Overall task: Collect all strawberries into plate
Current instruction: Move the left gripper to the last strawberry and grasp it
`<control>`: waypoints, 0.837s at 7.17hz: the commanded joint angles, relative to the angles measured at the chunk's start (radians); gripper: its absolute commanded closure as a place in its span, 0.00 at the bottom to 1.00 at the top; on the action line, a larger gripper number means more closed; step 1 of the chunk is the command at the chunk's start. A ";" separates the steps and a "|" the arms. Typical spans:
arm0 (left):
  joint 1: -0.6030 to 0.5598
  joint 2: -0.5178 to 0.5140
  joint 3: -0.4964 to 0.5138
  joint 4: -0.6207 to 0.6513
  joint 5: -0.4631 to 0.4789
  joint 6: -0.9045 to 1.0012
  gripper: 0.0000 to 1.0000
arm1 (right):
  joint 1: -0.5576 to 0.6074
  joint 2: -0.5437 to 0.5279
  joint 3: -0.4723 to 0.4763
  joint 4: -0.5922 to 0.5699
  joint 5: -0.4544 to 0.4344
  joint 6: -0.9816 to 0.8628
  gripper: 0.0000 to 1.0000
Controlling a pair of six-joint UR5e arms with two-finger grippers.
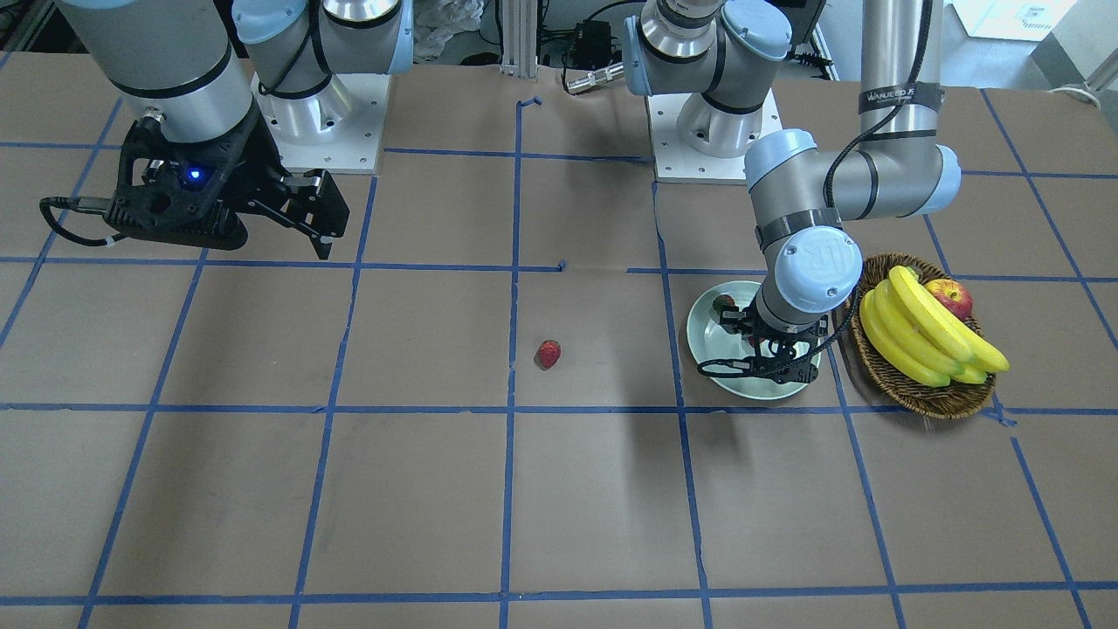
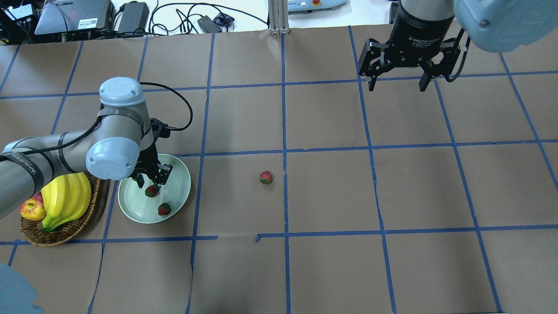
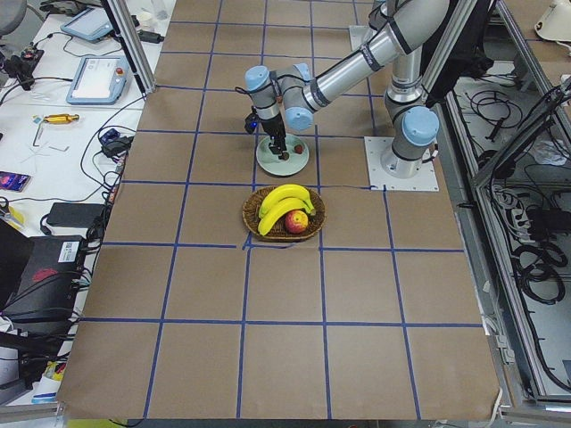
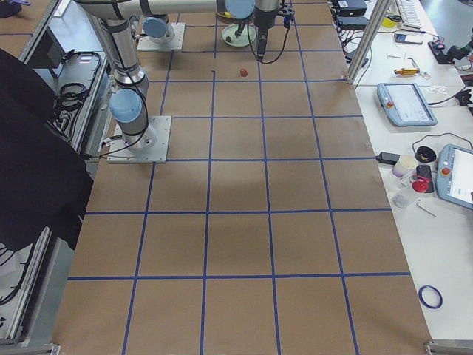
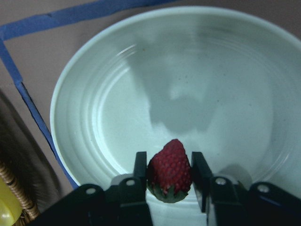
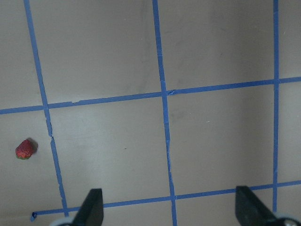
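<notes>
Three strawberries: one (image 2: pixel 164 209) lying in the plate (image 2: pixel 130 209), one (image 5: pixel 170 168) pinched between the left gripper's (image 5: pixel 169 176) fingers above the plate (clearest in the left wrist view), one (image 2: pixel 266 177) alone on the table (image 2: pixel 331 192). The right gripper (image 2: pixel 396 83) hangs spread and empty.

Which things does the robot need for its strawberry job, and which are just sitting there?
Needed: strawberry in the left gripper, strawberry lying in the plate, strawberry on the table.
Just sitting: basket, bananas, apple.
</notes>
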 commanded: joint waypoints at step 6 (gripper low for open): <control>-0.432 -0.083 0.184 0.146 -0.270 -0.657 0.09 | 0.002 0.000 0.002 0.000 0.000 0.000 0.00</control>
